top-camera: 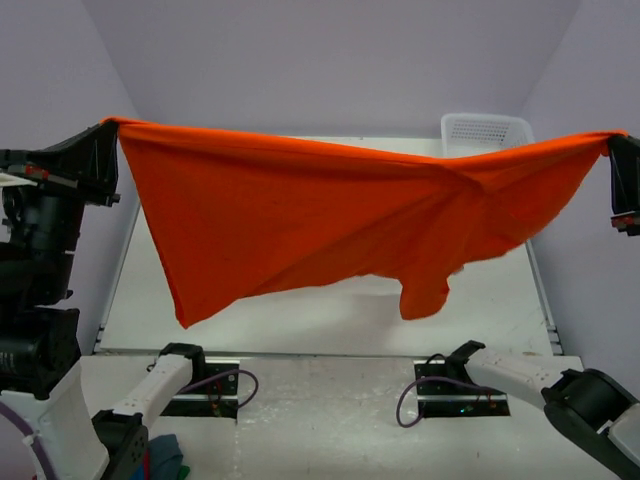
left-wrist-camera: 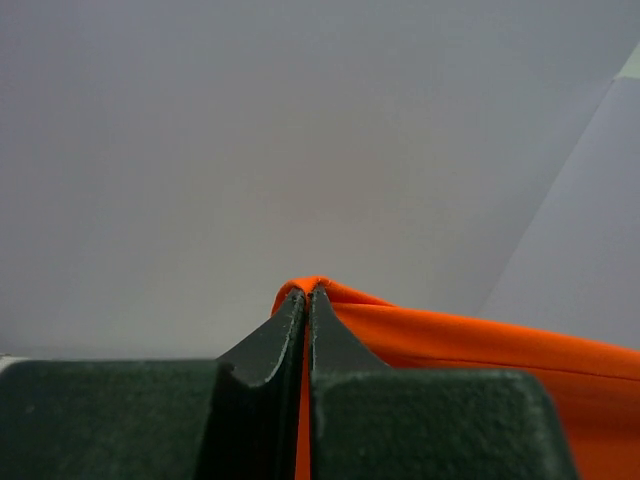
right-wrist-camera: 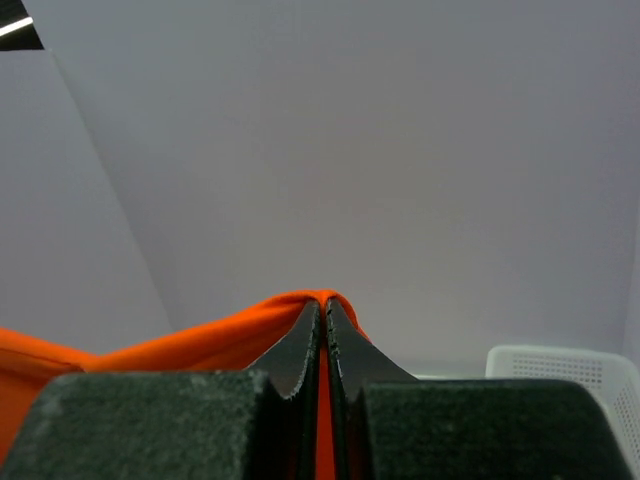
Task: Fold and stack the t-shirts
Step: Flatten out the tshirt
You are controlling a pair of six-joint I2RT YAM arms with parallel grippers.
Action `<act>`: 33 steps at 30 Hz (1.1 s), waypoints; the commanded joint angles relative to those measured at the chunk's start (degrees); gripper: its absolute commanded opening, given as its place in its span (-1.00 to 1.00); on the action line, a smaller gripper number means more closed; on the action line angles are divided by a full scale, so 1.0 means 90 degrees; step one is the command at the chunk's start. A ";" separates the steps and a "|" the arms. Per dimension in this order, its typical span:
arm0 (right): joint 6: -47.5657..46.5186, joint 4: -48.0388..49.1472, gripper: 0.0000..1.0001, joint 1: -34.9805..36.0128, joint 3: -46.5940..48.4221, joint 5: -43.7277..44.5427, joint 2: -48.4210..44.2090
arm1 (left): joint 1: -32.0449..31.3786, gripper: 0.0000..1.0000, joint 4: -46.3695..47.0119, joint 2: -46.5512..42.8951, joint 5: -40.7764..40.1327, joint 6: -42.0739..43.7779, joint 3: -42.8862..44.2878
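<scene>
A bright orange t-shirt [top-camera: 320, 215] hangs stretched in the air above the table, held by two corners. My left gripper [top-camera: 108, 128] is raised at the far left and shut on the shirt's left corner; orange cloth [left-wrist-camera: 450, 340] shows pinched between its black jaws in the left wrist view. My right gripper [top-camera: 614, 140] is raised at the far right edge, shut on the other corner, with orange cloth [right-wrist-camera: 200, 345] clamped between its jaws. The shirt sags in the middle, and a sleeve [top-camera: 425, 295] dangles lowest at centre right, above the table.
A white perforated basket [top-camera: 487, 132] stands at the back right of the white table [top-camera: 320, 320], partly behind the shirt; it shows too in the right wrist view as a white basket [right-wrist-camera: 560, 362]. A red, blue and grey cloth bundle [top-camera: 165, 462] lies at the bottom left by the arm base.
</scene>
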 commanded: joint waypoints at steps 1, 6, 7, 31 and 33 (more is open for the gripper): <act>-0.0488 0.0499 -1.00 0.0002 -0.0388 -0.0224 0.0295 | 0.0010 -1.00 0.0108 0.0497 0.0178 0.0261 0.0060; -0.1015 0.0939 -1.00 -0.0008 -0.0643 0.0098 0.0987 | 0.0000 -1.00 0.0458 0.1025 -0.0007 0.0252 -0.0523; -0.1132 0.1095 -1.00 -0.0008 -0.0663 0.0196 0.1279 | 0.0010 -1.00 0.0624 0.1220 -0.0036 0.0252 -0.0691; -0.2178 0.1770 -1.00 -0.0839 -0.0222 0.0030 0.1774 | 0.0156 -1.00 0.0578 0.2650 0.0490 0.0418 0.0967; -0.2227 0.1751 -1.00 -0.0556 -0.0409 0.0157 0.1459 | 0.0156 -1.00 0.0345 0.2434 0.0579 0.0408 0.1016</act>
